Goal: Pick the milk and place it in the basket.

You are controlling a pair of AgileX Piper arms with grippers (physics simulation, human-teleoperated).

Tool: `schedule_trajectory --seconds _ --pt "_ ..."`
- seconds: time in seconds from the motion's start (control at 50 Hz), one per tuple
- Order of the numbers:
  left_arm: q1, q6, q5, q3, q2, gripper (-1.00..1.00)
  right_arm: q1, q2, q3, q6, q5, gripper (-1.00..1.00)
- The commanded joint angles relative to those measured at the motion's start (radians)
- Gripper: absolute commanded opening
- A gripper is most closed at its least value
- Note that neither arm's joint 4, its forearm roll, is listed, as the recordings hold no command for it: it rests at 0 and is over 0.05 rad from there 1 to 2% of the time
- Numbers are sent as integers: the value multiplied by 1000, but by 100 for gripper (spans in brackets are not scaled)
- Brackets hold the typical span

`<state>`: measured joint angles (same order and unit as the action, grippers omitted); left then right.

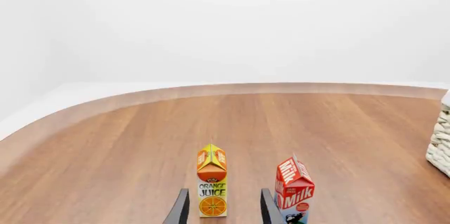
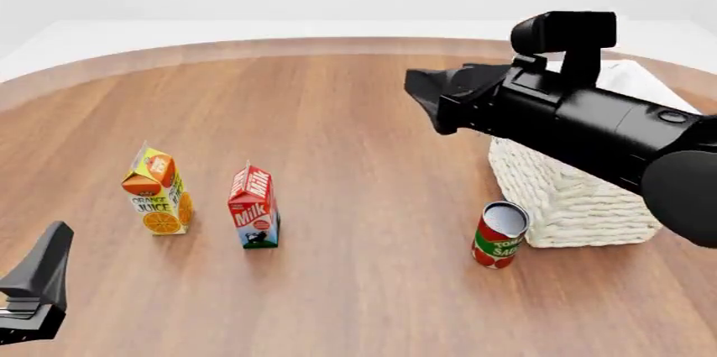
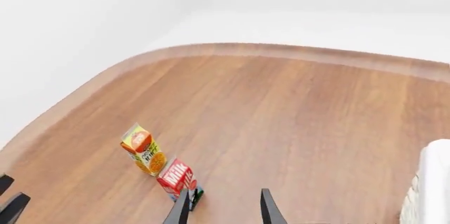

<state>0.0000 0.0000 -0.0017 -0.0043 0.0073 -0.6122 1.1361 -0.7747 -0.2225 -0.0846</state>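
Standing on counter in front view: one milk, one juice carton just beside it at its 9 o'clock, one can, one basket touching can's 2 o'clock side. Left claw low at 8 o'clock, spread unclear here. Right claw raised near basket, empty.

Left wrist view: left claw fingers parted, nothing held; juice carton between tips, milk outside.

Right wrist view: right claw parted, empty; milk beyond one tip; can hidden.
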Motion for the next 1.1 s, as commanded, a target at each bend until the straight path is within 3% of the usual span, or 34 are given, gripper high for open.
schedule_trajectory --seconds 0.02,0.1,0.14,0.36,0.48,1.1 --pt "0 0 0 0 0 100 0 70 -138 -51 123 100" --pt "0 0 0 0 0 100 5 87 -153 -50 130 100" --pt "0 0 0 0 0 100 0 103 -157 -92 129 100" --pt "0 0 0 0 0 100 -12 201 -226 -131 145 100" --pt "0 0 0 0 0 100 -29 261 -257 -183 131 100" --pt "0 0 0 0 0 100 -111 496 -418 -289 122 100"
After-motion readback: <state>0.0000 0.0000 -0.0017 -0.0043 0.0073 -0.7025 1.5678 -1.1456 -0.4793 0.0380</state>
